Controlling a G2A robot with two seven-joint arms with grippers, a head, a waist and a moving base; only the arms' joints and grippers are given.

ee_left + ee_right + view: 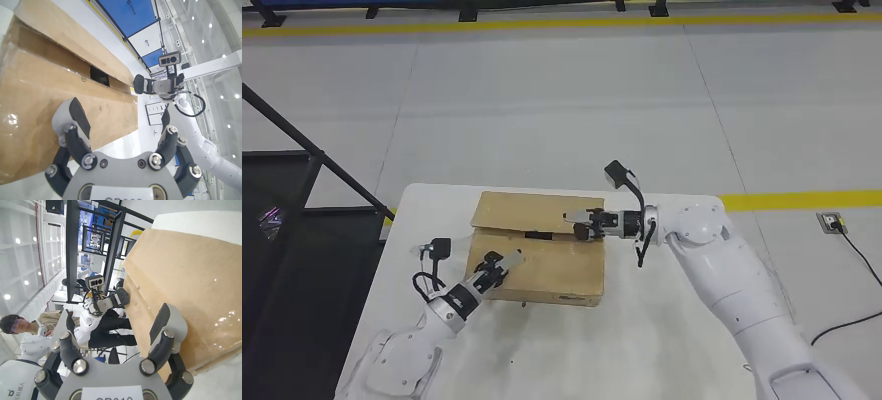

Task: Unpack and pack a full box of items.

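A brown cardboard box [542, 255] lies in the middle of the white table [662, 330]. Its top flaps are nearly shut, with a dark slot [99, 76] between them. My left gripper [504, 262] is at the box's near left corner, open, with one finger [79, 115] over the near flap [47, 91] and nothing held. My right gripper [579, 224] is at the box's right side, level with the flap seam, and is open and empty too. In the right wrist view one finger [162, 321] lies over the box top [189, 275]. What is inside the box is hidden.
A black metal frame [292, 170] stands off the table's left side. Bare table surface lies in front of the box and to its right. Each wrist view shows the other arm's gripper farther off, the right gripper [139, 84] and the left gripper [122, 298].
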